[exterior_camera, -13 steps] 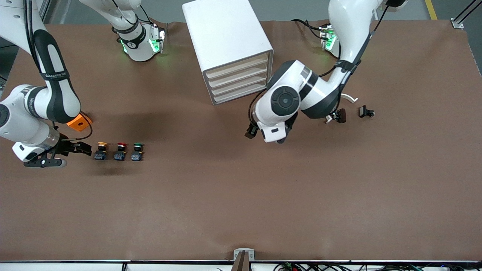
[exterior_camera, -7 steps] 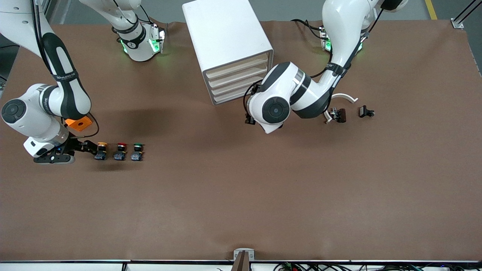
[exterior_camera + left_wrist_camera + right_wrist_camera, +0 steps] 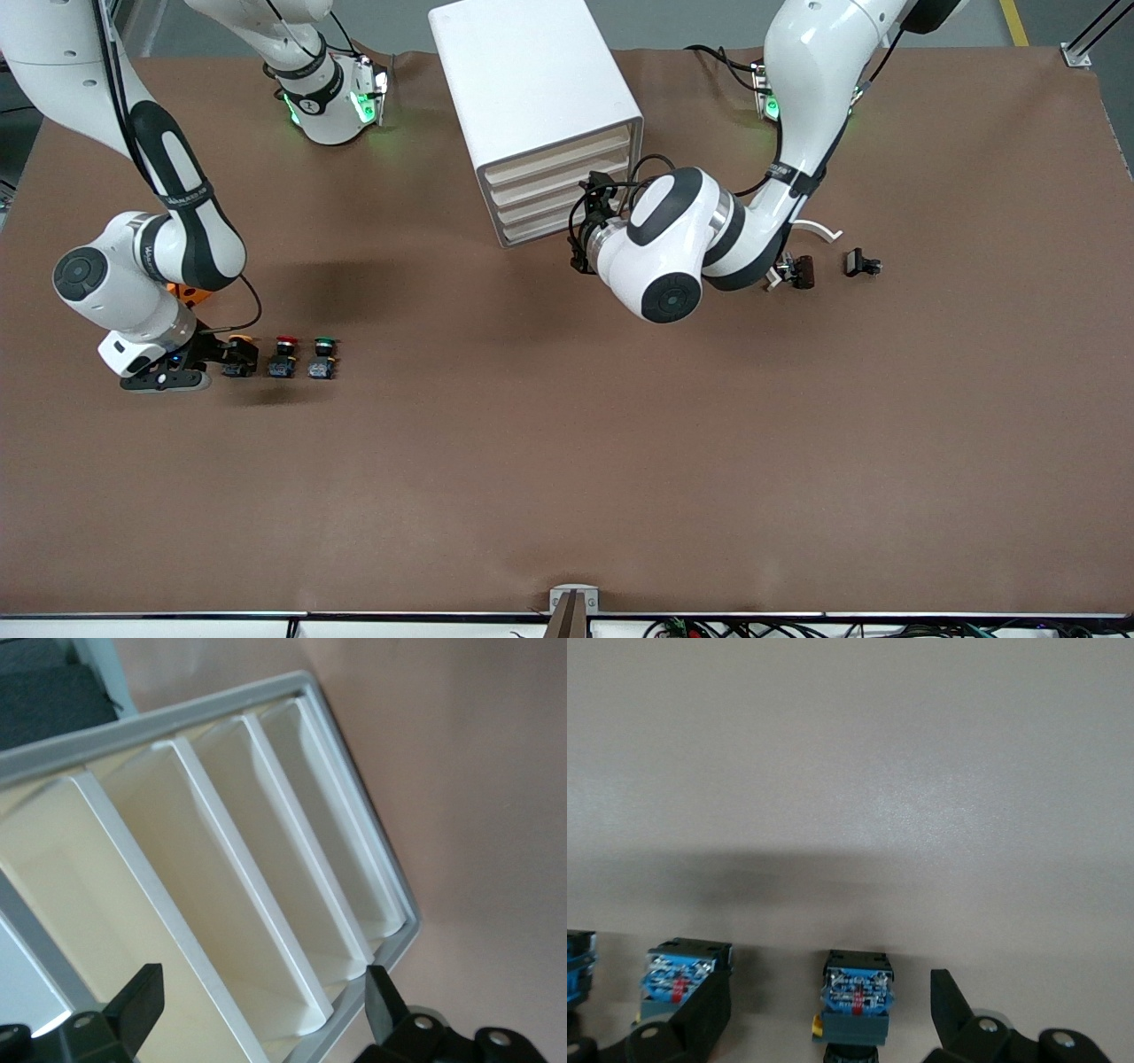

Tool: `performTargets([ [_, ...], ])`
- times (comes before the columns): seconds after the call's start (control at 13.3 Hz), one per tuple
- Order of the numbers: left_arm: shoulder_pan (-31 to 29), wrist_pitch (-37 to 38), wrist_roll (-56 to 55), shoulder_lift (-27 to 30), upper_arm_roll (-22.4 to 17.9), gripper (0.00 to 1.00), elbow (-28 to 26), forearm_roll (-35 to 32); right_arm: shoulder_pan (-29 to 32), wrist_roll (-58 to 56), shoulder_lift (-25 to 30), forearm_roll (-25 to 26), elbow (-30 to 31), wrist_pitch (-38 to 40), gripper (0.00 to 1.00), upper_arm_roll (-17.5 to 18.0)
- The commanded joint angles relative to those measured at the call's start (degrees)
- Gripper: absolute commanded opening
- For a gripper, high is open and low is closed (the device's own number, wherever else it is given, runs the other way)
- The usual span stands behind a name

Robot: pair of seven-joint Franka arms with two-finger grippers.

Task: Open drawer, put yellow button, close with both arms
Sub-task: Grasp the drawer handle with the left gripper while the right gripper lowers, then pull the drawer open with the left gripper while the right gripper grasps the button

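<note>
A big white cabinet [image 3: 536, 97] is standing on the brown counter [image 3: 620, 443], its top drawer [image 3: 558, 158] shut. The left gripper [image 3: 266, 1028] is hovering in front of the drawer fronts, jaws spread wide. The right gripper [image 3: 833, 1028] is sitting low at the right arm's end, jaws released and straddling the yellow button [image 3: 858, 997], untouched between them.
</note>
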State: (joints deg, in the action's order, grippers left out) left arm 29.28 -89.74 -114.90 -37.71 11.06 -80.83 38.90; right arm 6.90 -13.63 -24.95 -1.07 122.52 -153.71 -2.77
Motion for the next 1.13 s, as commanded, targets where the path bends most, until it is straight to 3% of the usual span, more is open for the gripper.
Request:
performTargets([
  [0.0,-0.6,1.1,-0.2,-4.3,0.1,1.0,1.5,9.4,0.5,0.1,-1.4,-0.9,0.3,-1.5,1.0,0.1],
  [0.3,-2.4,2.2,-0.9,-8.3,-0.2,1.0,1.5,16.7,0.9,0.2,-1.9,-1.0,0.4,-1.1,1.0,0.1],
  [1.05,-1.7,10.9,-10.5,-9.7,0.1,1.0,1.5,18.2,1.8,1.1,-2.9,-1.1,0.4,-0.6,1.0,0.1],
])
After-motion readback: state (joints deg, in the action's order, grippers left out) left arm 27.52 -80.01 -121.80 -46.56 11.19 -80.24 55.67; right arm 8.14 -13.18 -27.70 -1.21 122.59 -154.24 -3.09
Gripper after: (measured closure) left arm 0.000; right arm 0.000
